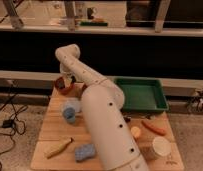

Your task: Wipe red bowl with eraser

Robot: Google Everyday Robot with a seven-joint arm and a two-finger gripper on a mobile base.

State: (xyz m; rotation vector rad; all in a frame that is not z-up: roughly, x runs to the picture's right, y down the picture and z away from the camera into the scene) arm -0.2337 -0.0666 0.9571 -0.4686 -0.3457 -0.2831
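Note:
The red bowl [62, 86] stands at the far left corner of the wooden table [50, 127]. My white arm reaches up from the front, bends at the elbow and comes down over it. My gripper [68, 81] hangs just above the bowl's right inner side. It is shut on a small pale tan block, the eraser [70, 79], at the bowl's rim. Whether the eraser touches the bowl's inside I cannot tell. The arm hides the table behind and to the right of the bowl.
A green tray [141, 95] sits at the back right. A blue cup [70, 113] stands left of the arm, with a blue sponge [85, 152] and a pale yellow banana-like piece [59, 148] at the front. An orange carrot-like piece [154, 127] and a white cup [161, 147] lie at the right.

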